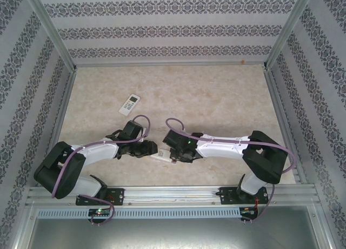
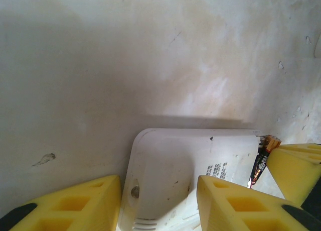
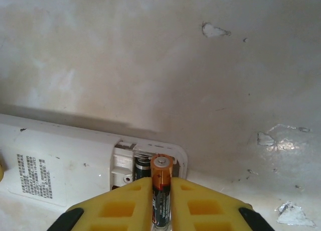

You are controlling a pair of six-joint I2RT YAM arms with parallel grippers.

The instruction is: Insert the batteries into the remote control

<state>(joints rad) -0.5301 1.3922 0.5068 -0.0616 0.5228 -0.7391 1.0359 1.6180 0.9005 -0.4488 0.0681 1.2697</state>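
Note:
A white remote control (image 2: 170, 165) lies back-up between the yellow fingers (image 2: 75, 206) of my left gripper (image 2: 159, 180), which is shut on its rounded end. At its other end the battery compartment (image 3: 125, 163) is uncovered, with one battery (image 3: 142, 169) lying inside. My right gripper (image 3: 162, 186) is shut on a second battery (image 3: 162, 171), copper-topped with a dark body. Its metal tip points upward. From above, both grippers (image 1: 145, 150) (image 1: 172, 151) meet over the remote control (image 1: 160, 155) near the front edge. That held battery (image 2: 261, 163) also shows in the left wrist view.
A second white remote (image 1: 130, 104) lies buttons-up on the marble tabletop (image 1: 216, 97) behind the left arm. Patterned walls and aluminium posts (image 1: 51, 32) enclose the table. A metal rail (image 1: 173, 194) runs along the near edge.

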